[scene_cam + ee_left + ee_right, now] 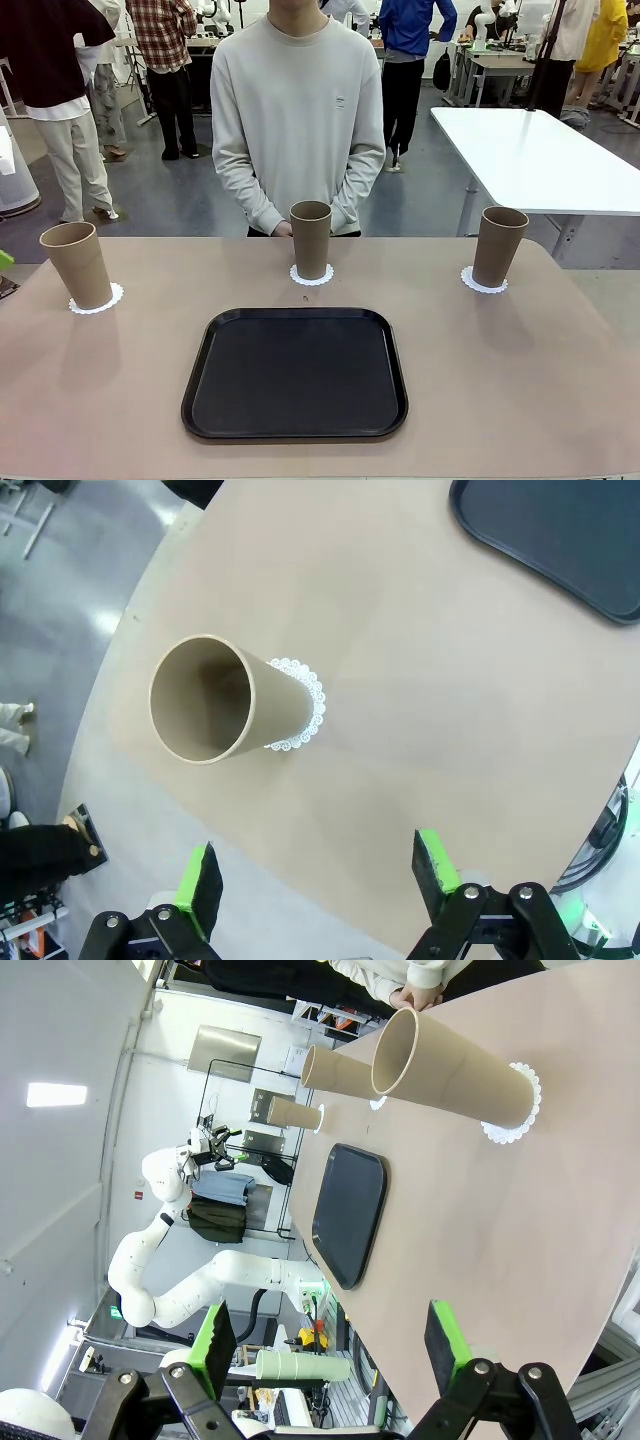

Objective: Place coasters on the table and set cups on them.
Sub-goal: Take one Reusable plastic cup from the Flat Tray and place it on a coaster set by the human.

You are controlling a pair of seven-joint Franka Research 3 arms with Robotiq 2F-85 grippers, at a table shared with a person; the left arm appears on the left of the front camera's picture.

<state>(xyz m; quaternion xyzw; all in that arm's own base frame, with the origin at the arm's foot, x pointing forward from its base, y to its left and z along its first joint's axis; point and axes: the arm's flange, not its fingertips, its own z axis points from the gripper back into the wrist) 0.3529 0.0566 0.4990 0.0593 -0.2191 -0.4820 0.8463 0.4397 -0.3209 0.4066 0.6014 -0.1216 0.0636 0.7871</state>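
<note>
Three tan cups stand upright on the beige table (500, 380), each on a white lacy coaster: a left cup (77, 263) on a coaster (97, 298), a middle cup (311, 238) on a coaster (312, 274), a right cup (500, 245) on a coaster (483, 282). In the left wrist view my left gripper (318, 880) is open, above and apart from the left cup (215, 700) and its coaster (305, 705). In the right wrist view my right gripper (330, 1345) is open, well back from the right cup (450, 1070) on its coaster (515, 1110).
A black rounded-square tray (295, 372) lies empty at the table's near middle. A person stands at the far edge behind the middle cup, hands (283, 229) low at the table edge. A white table (540, 150) stands at the back right.
</note>
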